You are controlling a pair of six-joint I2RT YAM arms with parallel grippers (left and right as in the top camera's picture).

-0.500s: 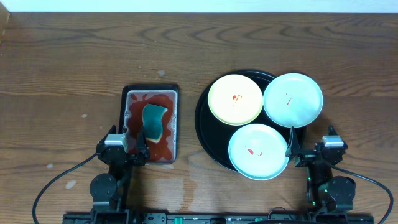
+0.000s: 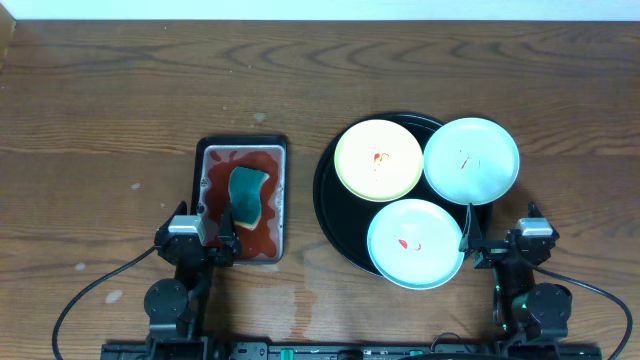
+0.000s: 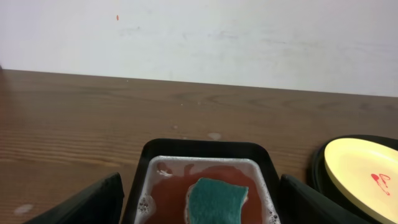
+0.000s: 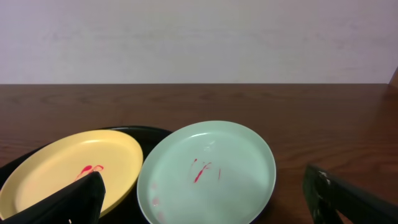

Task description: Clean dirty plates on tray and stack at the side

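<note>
Three plates lie on the round black tray (image 2: 335, 215): a pale yellow plate (image 2: 378, 160) with a red smear, a mint-white plate (image 2: 471, 160) at the right overhanging the rim, and a second mint-white plate (image 2: 415, 243) at the front. My left gripper (image 2: 202, 237) is open and empty at the near end of the metal tray. My right gripper (image 2: 505, 245) is open and empty, just right of the front plate. The right wrist view shows the yellow plate (image 4: 68, 168) and the right mint plate (image 4: 208, 171), both with red smears.
A small rectangular metal tray (image 2: 243, 200) with red liquid holds a teal sponge (image 2: 247, 195); it also shows in the left wrist view (image 3: 205, 165) with the sponge (image 3: 216, 200). A white wall stands beyond the table's far edge.
</note>
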